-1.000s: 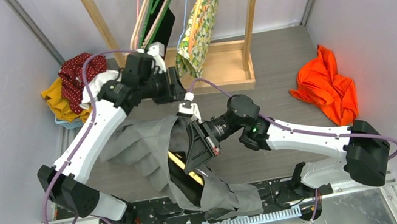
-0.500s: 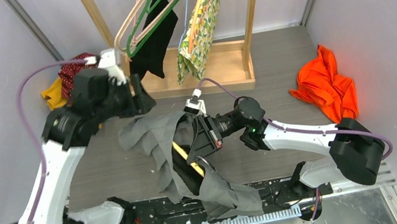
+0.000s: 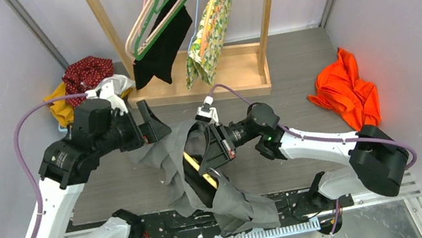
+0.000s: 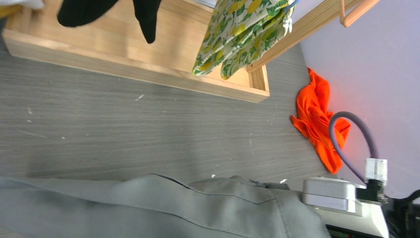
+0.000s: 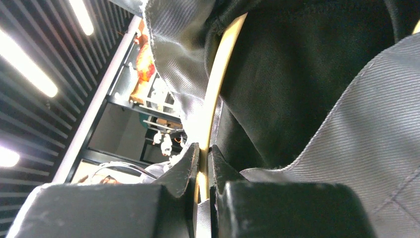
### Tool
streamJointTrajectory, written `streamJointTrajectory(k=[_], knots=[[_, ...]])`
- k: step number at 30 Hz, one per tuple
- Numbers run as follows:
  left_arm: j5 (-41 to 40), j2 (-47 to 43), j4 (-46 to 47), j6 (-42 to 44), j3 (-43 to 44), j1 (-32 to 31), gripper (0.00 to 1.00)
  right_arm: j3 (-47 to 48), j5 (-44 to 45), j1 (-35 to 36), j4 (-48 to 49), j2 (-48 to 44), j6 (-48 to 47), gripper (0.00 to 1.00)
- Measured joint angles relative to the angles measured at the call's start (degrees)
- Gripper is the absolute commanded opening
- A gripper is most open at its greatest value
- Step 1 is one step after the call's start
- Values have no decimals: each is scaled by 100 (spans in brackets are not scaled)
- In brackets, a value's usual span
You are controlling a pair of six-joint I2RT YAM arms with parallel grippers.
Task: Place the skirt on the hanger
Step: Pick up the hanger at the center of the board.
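Hanger (image 5: 216,94) between right gripper (image 5: 204,148) jaws (skirt (image 5: 366,124) around)

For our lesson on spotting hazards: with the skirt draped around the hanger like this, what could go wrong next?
1. The left hand is open beside the skirt, so nothing grips the cloth; it may slide off the hanger.
2. The right hand pinches the thin hanger at one spot; the skirt's weight may twist it.
3. The skirt drapes over the base rail and may snag there.
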Motion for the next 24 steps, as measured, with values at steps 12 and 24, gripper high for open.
streamJointTrajectory(k=[12, 24], knots=[[546, -409, 221, -868, -592, 0, 99, 37, 61, -20, -2096, -280, -1545, 1], [837, -671, 570, -1268, -1416, 0, 88, 140, 118, -109, -2312, -177, -1799, 1]])
